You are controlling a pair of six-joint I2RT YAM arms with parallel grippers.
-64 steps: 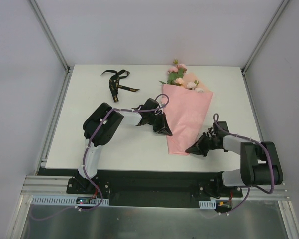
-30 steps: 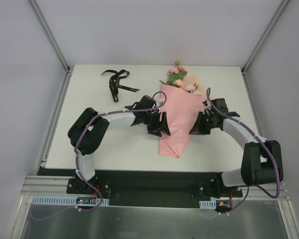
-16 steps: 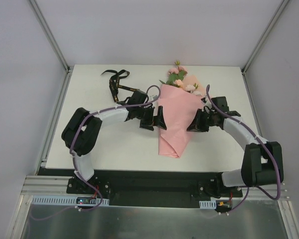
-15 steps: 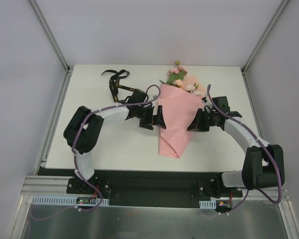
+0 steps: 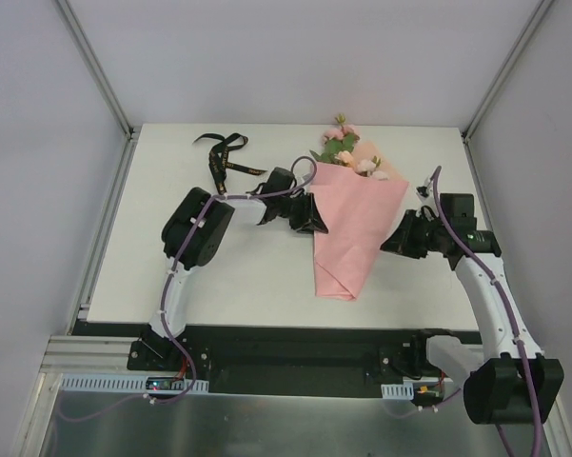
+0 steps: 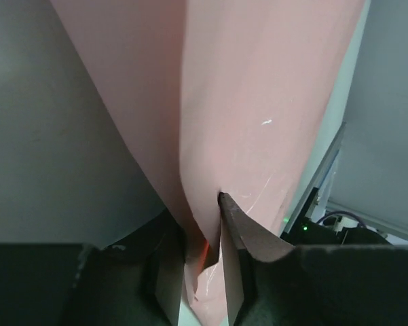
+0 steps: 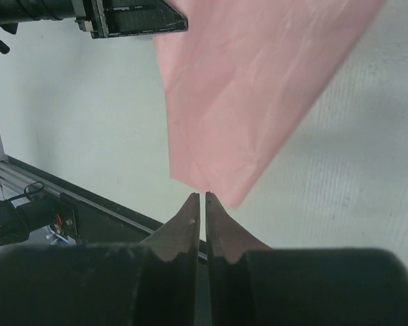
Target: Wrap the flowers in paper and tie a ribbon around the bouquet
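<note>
Left tool (image 6: 202, 224) is clamped on a fold of the pink paper (image 5: 357, 224) at the left edge of the bouquet (image 5: 347, 257). The right tool (image 7: 201, 198) sits just beside the cone's right edge, its jaws nearly together with only a slit between them and nothing visible in it. The bouquet lies on the white desk (image 5: 257, 271) between the two arms, narrow end toward the near edge. The flowers (image 5: 347, 152) stick out of the wide far end. With only one side pinched, the wrap looks likely to spring open, because nothing binds the overlapped flaps. A sideways pull from the left tool could crease or tear so thin a sheet along the pinched fold. The stems could slide out of the open mouth if the cone is tilted or dragged. The ribbon (image 5: 224, 157) lies well apart at the far left, so reaching it means letting go of an unsecured wrap. The paper is matte, smooth and faintly creased, folded into a long taper with a blunt doubled tip. Blossoms are small and pale pink among green leaves. The ribbon is a narrow black strap with gold marks, loosely looped.
</note>
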